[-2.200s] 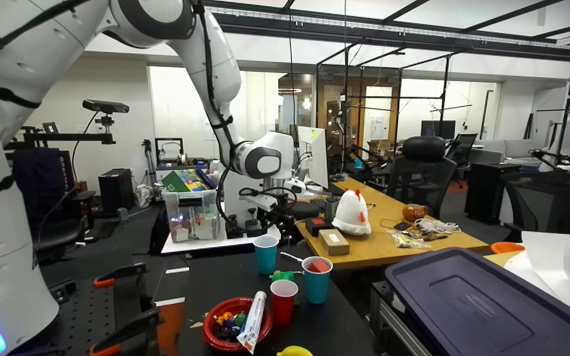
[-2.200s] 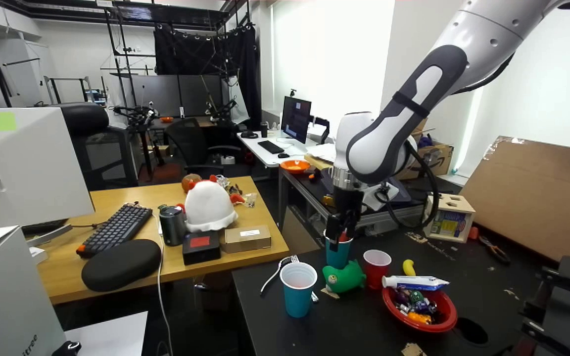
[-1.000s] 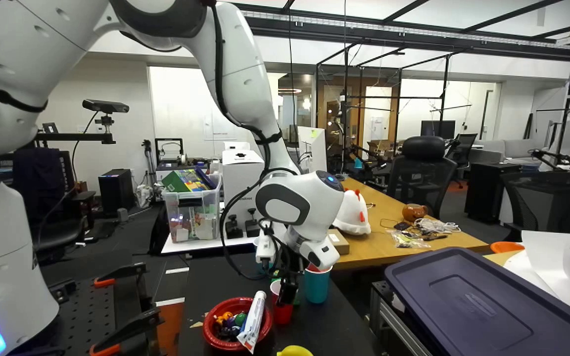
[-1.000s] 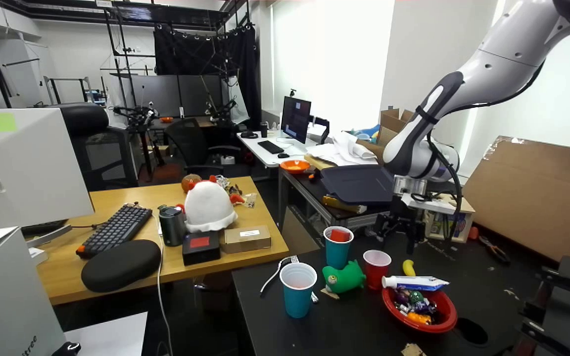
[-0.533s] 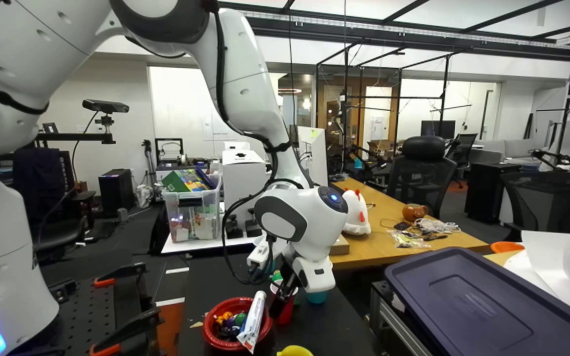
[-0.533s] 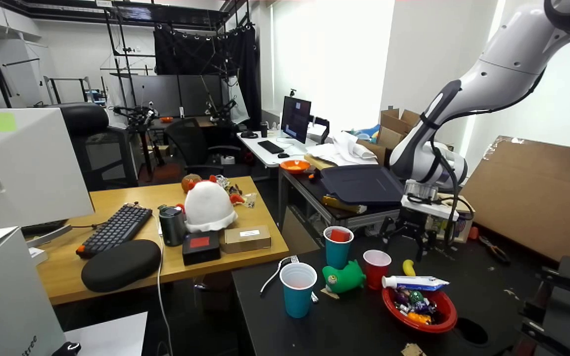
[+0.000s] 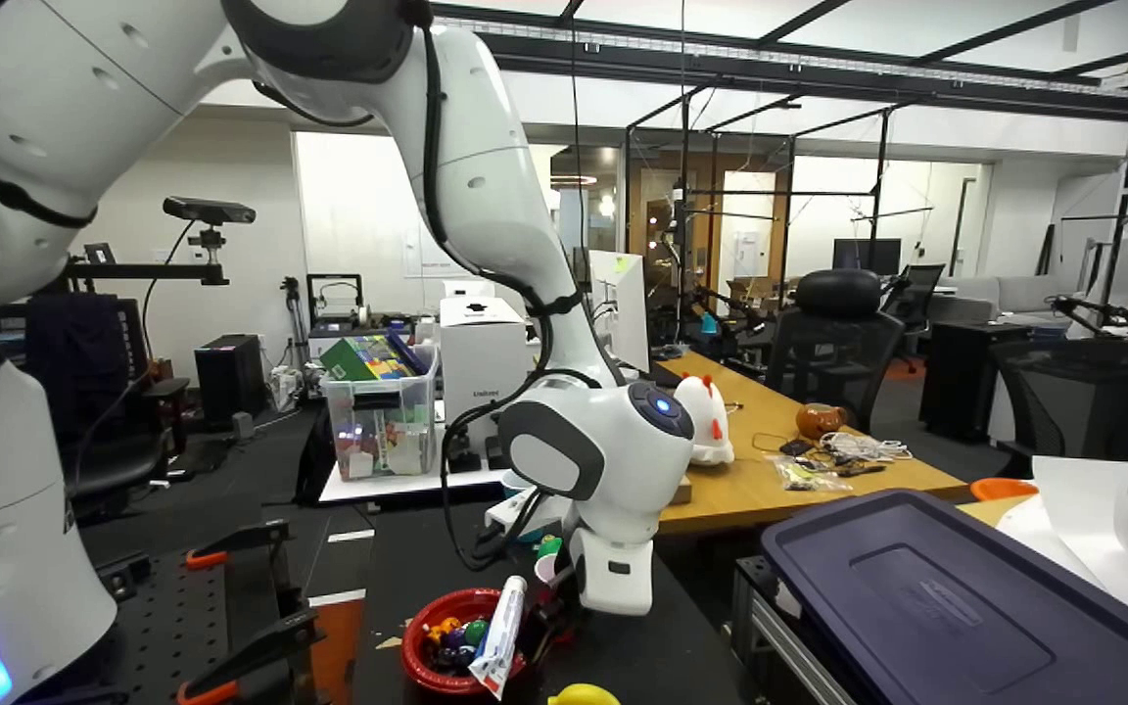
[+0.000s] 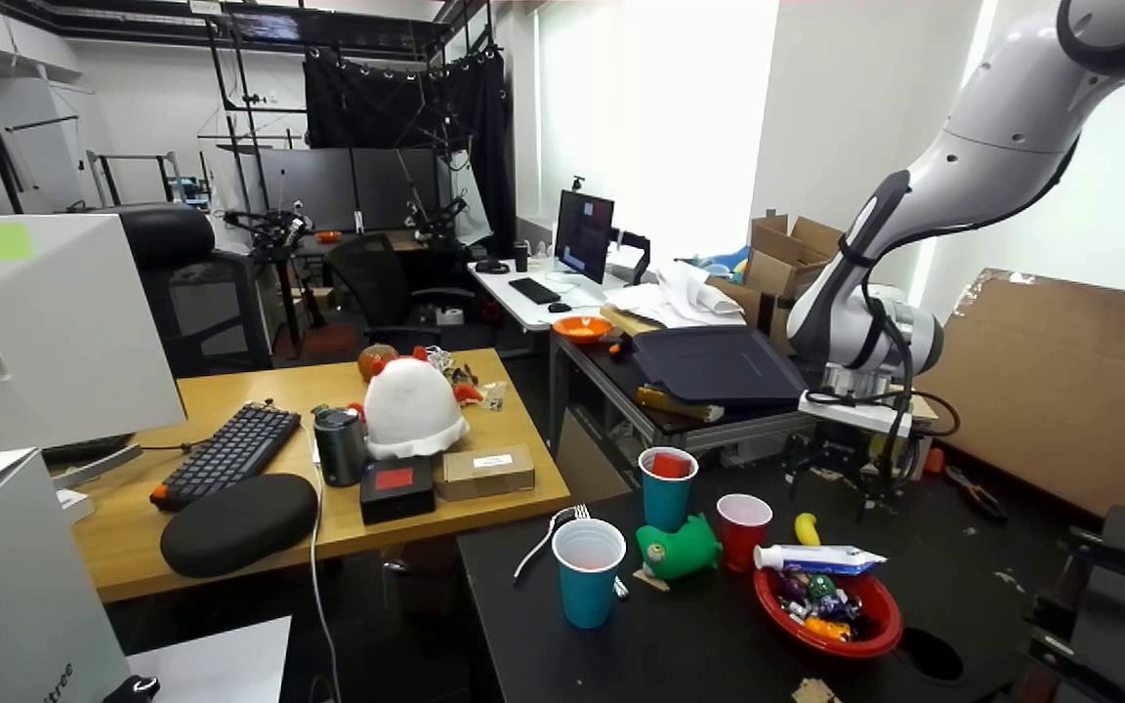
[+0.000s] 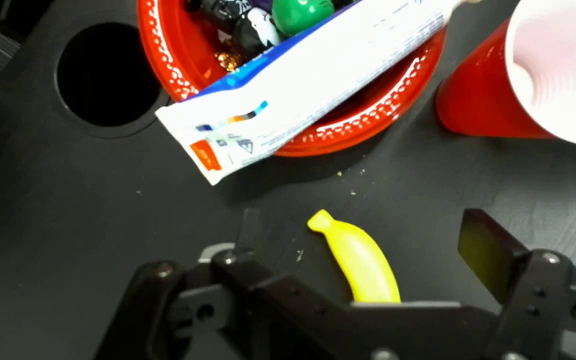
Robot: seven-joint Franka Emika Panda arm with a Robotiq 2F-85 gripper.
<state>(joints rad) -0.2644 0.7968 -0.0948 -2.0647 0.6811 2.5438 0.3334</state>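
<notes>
My gripper (image 9: 365, 227) stands open, its two fingers far apart, with nothing held. Between them in the wrist view lies a yellow toy banana (image 9: 363, 260) on the black table, its lower end hidden behind the gripper body. No finger touches it. In an exterior view the gripper (image 8: 836, 478) hangs low over the table, behind the banana (image 8: 807, 528). Close by, a red bowl (image 9: 313, 143) holds small colourful items, and a white and blue tube (image 9: 328, 70) lies across its rim. A red cup (image 9: 483, 100) with a white inside stands beside the bowl.
Two teal cups (image 8: 589, 586) stand farther along the table; a red block (image 8: 670, 465) sits in one. A green toy (image 8: 680, 549) lies among the cups, near a fork (image 8: 582, 512). A round hole (image 9: 108, 75) opens in the tabletop. A wooden box (image 8: 914, 451) is partly hidden behind the arm.
The arm has swung away from the teal cup with the red block, turned, and come down near the banana and bowl. The gripper has stayed open over the last second. The objects look unmoved.
</notes>
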